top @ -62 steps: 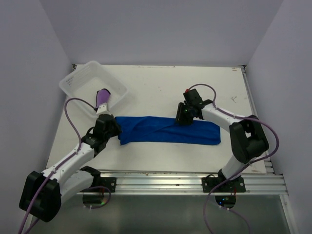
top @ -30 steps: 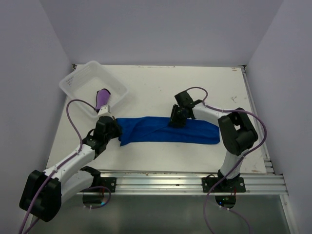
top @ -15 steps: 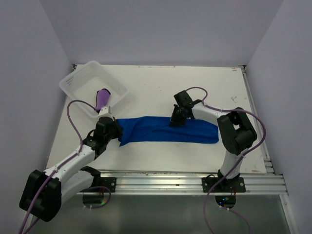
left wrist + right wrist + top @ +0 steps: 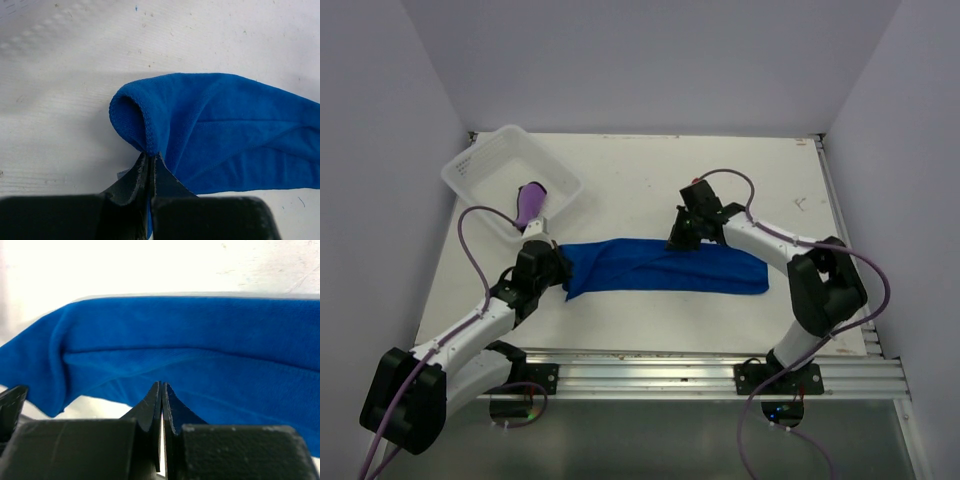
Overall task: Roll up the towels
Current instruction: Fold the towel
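From the top external view, the blue towel [image 4: 665, 267] lies flat in a long strip on the counter [image 4: 640, 175]. One short end is at the left end effector [image 4: 560, 272], and the strip runs past the right end effector [image 4: 679, 240], which is above its far edge near the middle. No turn of a roll shows in it, so this one looks barely begun. The purple towel [image 4: 530, 200] sits just beyond the left end effector, inside the white basket [image 4: 475, 150]. It looks like a tight bundle, probably already rolled. The count is two towels, one basket and two end effectors, so by my reading one towel is done and one is left.

In the left wrist view, the end effector's fingers [image 4: 134, 176] are pressed together, clamped on the hemmed corner of the blue towel. That corner curls up into a small loop just ahead of the tips.

In the right wrist view, the fingers [image 4: 151, 402] are also together. They appear to hover above the blue cloth, which spreads to both sides ahead of them.
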You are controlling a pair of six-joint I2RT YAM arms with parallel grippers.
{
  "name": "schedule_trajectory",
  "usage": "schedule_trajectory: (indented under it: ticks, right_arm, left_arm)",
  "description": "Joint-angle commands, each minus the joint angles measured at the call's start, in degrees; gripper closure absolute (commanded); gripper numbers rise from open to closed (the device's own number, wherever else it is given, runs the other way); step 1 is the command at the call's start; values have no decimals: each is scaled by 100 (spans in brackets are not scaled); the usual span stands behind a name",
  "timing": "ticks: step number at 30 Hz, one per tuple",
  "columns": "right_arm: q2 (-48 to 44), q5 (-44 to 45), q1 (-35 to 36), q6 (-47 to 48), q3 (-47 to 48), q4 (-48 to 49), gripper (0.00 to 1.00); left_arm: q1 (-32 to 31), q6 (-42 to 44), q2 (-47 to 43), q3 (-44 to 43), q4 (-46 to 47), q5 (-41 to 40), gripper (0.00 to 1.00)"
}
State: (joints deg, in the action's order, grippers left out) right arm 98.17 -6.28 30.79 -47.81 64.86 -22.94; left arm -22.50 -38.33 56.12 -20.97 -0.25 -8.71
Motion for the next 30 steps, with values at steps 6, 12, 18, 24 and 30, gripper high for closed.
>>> schedule_trajectory:
  ticks: [6, 12, 18, 24, 30]
  right_arm:
    - [-729, 215, 138, 105, -334, -228, 74]
    - [-116, -101, 130, -263, -106, 78, 58]
    - [413, -382, 130, -773, 53, 562, 57]
    - [686, -304, 138, -888, 228, 580, 56]
    - [747, -259, 130, -870, 378, 510, 56]
  left_arm:
    - [44, 62, 83, 32, 412, 89, 100]
    - [53, 45, 119, 41, 465, 141, 100]
    - [53, 62, 119, 67, 500, 185, 100]
    - [44, 71, 127, 84, 544, 247, 100]
    - [44, 53, 110, 120, 552, 264, 100]
